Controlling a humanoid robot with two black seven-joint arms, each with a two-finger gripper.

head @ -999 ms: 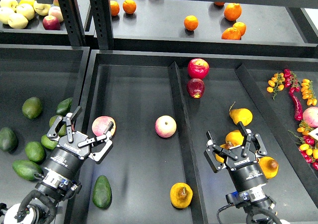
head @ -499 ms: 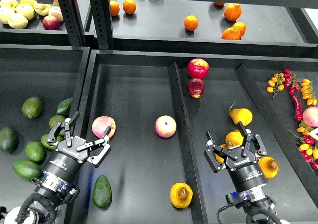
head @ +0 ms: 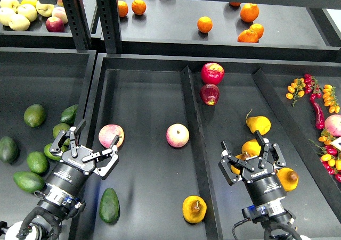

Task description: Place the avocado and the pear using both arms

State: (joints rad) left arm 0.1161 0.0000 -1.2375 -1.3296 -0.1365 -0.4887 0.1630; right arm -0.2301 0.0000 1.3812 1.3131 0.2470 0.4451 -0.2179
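Observation:
The dark green avocado (head: pixel 109 205) lies in the left lane of the middle tray (head: pixel 144 91), near its front. The orange-yellow pear (head: pixel 194 209) with a brown blotch lies in the same lane at the front right, by the divider. My left gripper (head: pixel 91 144) is open and empty, above and left of the avocado, over the tray's left wall beside a pink-red apple (head: pixel 111 135). My right gripper (head: pixel 249 150) is open and empty in the right lane, in front of other yellow pears (head: pixel 250 146).
Several more avocados (head: pixel 37 162) lie in the left tray. A second pink apple (head: pixel 177 135) sits mid-lane. Two red apples (head: pixel 212 73), a long-stemmed pear (head: pixel 258 124) and another pear (head: pixel 289 179) are in the right lane. Chillies (head: pixel 317 109) lie far right, oranges (head: pixel 204 24) on the shelf.
My left gripper has barely moved, still open. The right gripper and the fruit have not moved.

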